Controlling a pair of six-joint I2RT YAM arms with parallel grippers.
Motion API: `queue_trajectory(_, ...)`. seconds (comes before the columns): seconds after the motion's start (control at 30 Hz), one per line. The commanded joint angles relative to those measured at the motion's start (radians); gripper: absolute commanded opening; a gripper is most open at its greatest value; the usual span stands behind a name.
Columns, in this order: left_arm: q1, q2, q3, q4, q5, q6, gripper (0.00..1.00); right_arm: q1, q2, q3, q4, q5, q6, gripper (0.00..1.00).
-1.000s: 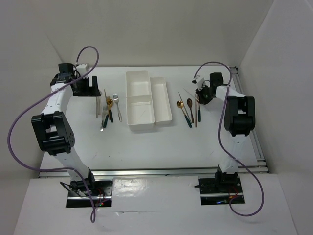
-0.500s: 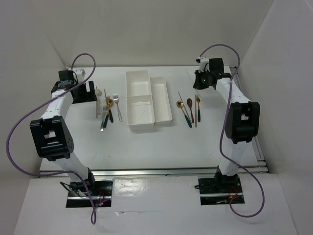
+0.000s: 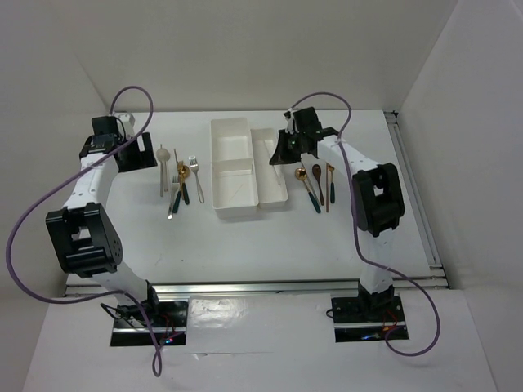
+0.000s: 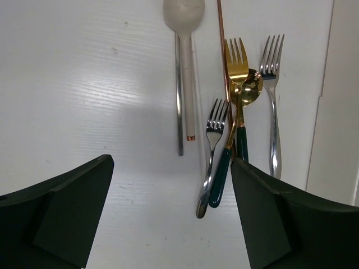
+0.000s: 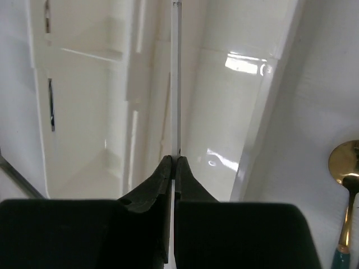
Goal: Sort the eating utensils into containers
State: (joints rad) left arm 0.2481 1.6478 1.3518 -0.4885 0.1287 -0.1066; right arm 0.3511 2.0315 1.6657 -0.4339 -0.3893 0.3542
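Note:
My right gripper (image 5: pixel 174 159) is shut on a thin silvery chopstick (image 5: pixel 175 84), which points away from me over the long narrow compartment of the white containers tray (image 5: pixel 224 112). From above, the right gripper (image 3: pixel 282 155) hangs over the tray's (image 3: pixel 237 196) right side. My left gripper (image 4: pixel 171 213) is open above bare table. Just beyond it lie eating utensils: a gold fork (image 4: pixel 236 61), a gold spoon (image 4: pixel 251 92), a silver fork (image 4: pixel 272 84), a smaller silver fork (image 4: pixel 214 129) and a silvery chopstick (image 4: pixel 179 101).
A pale spoon (image 4: pixel 183 11) and a brown chopstick (image 4: pixel 221 56) lie in the left cluster (image 3: pixel 180 184). Right of the tray lie a gold spoon (image 3: pixel 301 173), a brown spoon (image 3: pixel 317 173) and a gold fork (image 3: pixel 330 170). White walls enclose the table.
My right arm has swung left from the table's far right to above the tray, carrying the chopstick. My left gripper has shifted slightly left, still open.

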Motion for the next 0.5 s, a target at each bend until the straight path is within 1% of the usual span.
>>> queue_trajectory(0.0,0.003,-0.086,-0.002,0.013,-0.046,0.019,1.00,-0.023,0.059,0.029,-0.032,-0.020,0.115,0.00)
queue_trajectory(0.13,0.003,-0.095,-0.011,0.013,-0.078,0.019,1.00,-0.023,0.087,0.011,-0.032,-0.020,0.138,0.00)
queue_trajectory(0.17,0.003,-0.095,-0.011,0.013,-0.078,0.019,1.00,-0.023,0.098,0.000,-0.032,-0.020,0.138,0.08)
queue_trajectory(0.2,0.003,-0.095,-0.011,0.013,-0.078,0.028,1.00,-0.023,0.098,-0.012,-0.013,-0.034,0.138,0.23)
queue_trajectory(0.23,0.003,-0.095,0.000,0.013,-0.078,0.028,1.00,-0.023,0.098,-0.012,-0.012,-0.052,0.138,0.42)
queue_trajectory(0.33,0.003,-0.095,0.000,0.013,-0.064,0.038,1.00,-0.032,0.098,0.000,0.011,-0.103,0.114,0.64)
queue_trajectory(0.4,0.003,-0.095,0.000,0.013,-0.032,0.047,1.00,-0.032,0.069,0.029,0.023,-0.114,0.065,0.65)
queue_trajectory(0.47,0.003,-0.105,-0.037,0.036,0.001,0.059,1.00,-0.069,0.010,0.045,0.033,-0.114,-0.001,0.65)
